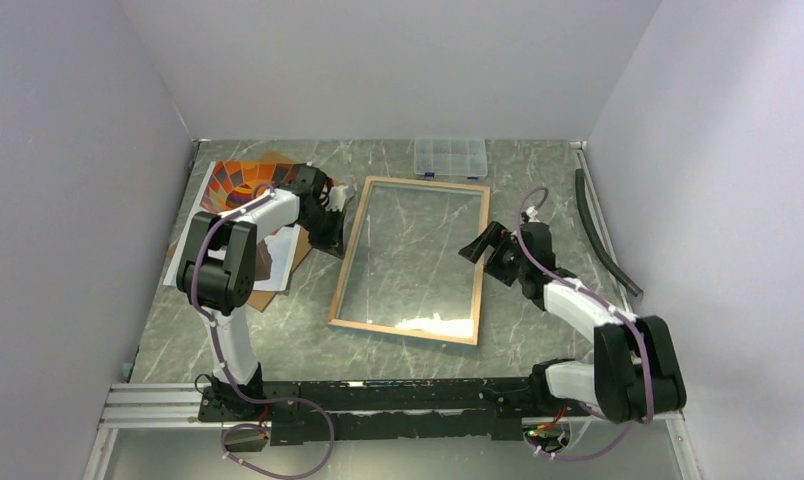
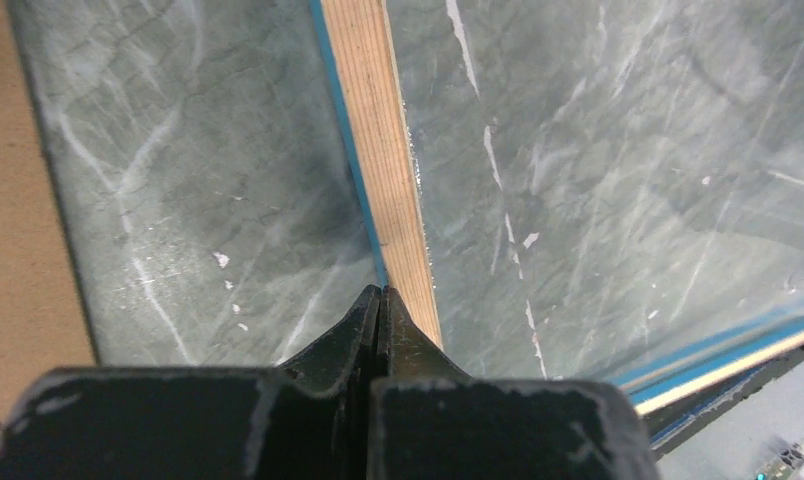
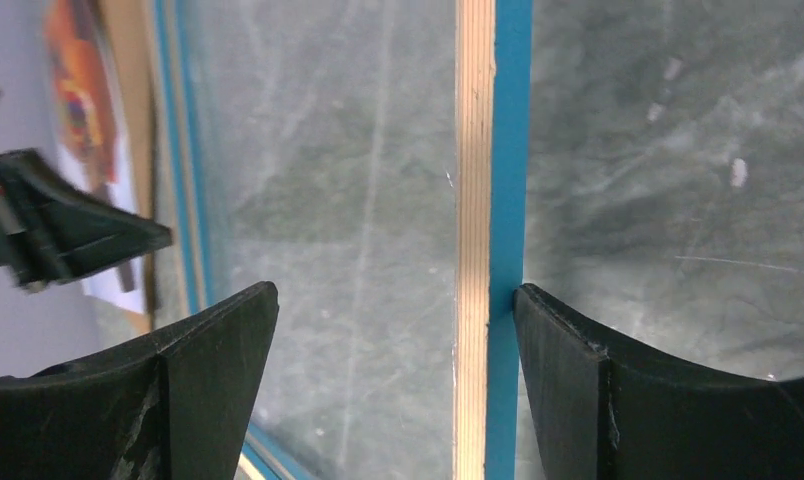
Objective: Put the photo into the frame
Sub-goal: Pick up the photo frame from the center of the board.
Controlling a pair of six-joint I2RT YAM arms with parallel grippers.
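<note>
Frame (image 1: 410, 258) lies flat mid-counter (image 1: 278, 345), tan back up. A blue edge shows along the rails, and the marble is visible through the clear pane.

Left tool (image 2: 381, 298) is closed tight with nothing in it. Its tips are right at the frame's left rail; can't tell if they touch.

Right tool (image 3: 396, 300) is spread wide, its 2 fingers straddling the frame's right rail. The rail's blue edge is hard up beside 1 finger and the other finger is over the pane. No grip on it.

Photo (image 1: 236, 182) is outside the frame, at the rear-left of the counter, picture side up on a brown backing board (image 1: 270, 292). The left arm partly hides it.

Clear compartment box (image 1: 450, 157) sits just behind the frame's far edge.
</note>
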